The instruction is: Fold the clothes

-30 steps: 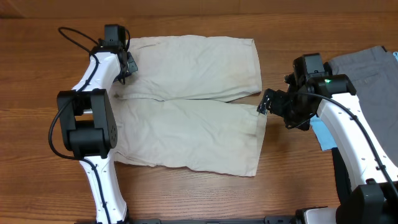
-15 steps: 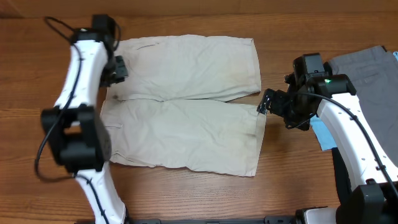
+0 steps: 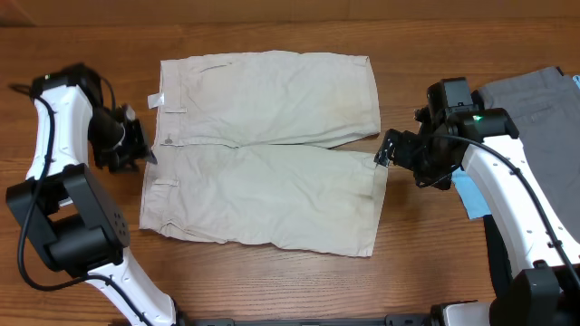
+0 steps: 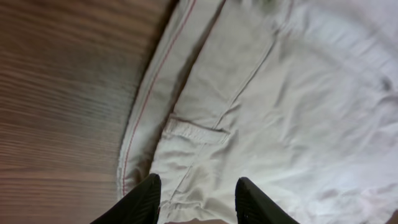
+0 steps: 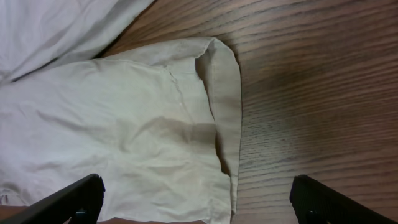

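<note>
— Found the clothes (image 3: 272,154)?
— Yes. Spread flat in the middle of the table (image 3: 426,272), with the waistband (image 4: 155,93) toward the left edge and 2 legs toward the right edge.
— Likely to handle how?
— Judging by the wrinkles: light, soft, limp cotton. Expect sagging and dragging rather than moving as 1 stiff piece. Neither fragile nor slippery, by the look of it.
— Best place to take hold?
— Probably at the thick stitched parts: the waistband corners near the belt loop (image 4: 196,132) on the left, the hem (image 5: 227,106) on the right. Better to lift 2 corners together than 1 alone, to keep the fold square.
— And the left tool (image 3: 138,149)?
— Released, fingers parted, gripping nothing. Moving just off the waistband, on the side of the left edge.
— Right tool (image 3: 385,152)?
— Spread wide and empty, hovering at the hem of the near leg.
— Changed against 1 second ago?
— Yes. Back then, clenched at the far waistband corner, seemingly on the cloth. Since let go and swung out toward the left edge, leaving the waistband drawn straighter and the white label (image 3: 156,100) showing. No change at the right tool, neither in place nor in spread.
— Anything else nearby?
— Grey trousers (image 3: 535,100) by the right edge, not part of this job.
</note>
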`<state>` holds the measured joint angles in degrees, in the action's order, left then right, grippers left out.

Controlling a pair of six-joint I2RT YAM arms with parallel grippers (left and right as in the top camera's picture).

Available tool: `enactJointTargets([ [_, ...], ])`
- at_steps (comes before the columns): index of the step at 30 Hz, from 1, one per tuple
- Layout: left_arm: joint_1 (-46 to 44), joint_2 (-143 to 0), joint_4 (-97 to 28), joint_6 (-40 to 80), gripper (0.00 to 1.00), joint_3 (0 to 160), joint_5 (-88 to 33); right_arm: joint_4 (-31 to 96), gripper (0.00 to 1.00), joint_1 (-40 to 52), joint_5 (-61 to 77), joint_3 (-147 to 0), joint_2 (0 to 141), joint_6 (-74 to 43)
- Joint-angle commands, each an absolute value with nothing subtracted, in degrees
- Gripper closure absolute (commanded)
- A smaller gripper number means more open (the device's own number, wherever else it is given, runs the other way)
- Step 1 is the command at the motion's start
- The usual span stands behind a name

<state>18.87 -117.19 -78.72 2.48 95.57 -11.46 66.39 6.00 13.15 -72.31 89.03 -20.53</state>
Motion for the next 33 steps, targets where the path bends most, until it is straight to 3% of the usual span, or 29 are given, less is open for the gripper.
enactJointTargets([
  [1, 19.2, -117.6, -76.8, -0.8, 0.55, 90.4, -14.4, 66.1, 0.0, 5.8, 13.1, -73.3, 88.6, -20.2],
  [6, 19.7, -117.6, -71.0, -0.2, 0.42, 80.6, -14.4, 66.1, 0.0, 5.8, 13.1, -73.3, 88.6, -20.1],
  [11, 21.4, -117.6, -70.8, 0.2, 0.48, 79.9, -14.5, 66.1, 0.0, 5.8, 13.1, -73.3, 88.6, -20.1],
  [24, 24.8, -117.6, -76.1, -2.0, 0.47, 84.9, -14.4, 66.1, 0.0, 5.8, 13.1, -73.3, 88.6, -20.1],
  [33, 24.7, -117.6, -72.6, -2.6, 0.49, 79.8, -12.4, 66.1, 0.0, 5.8, 13.1, -73.3, 88.6, -20.1],
])
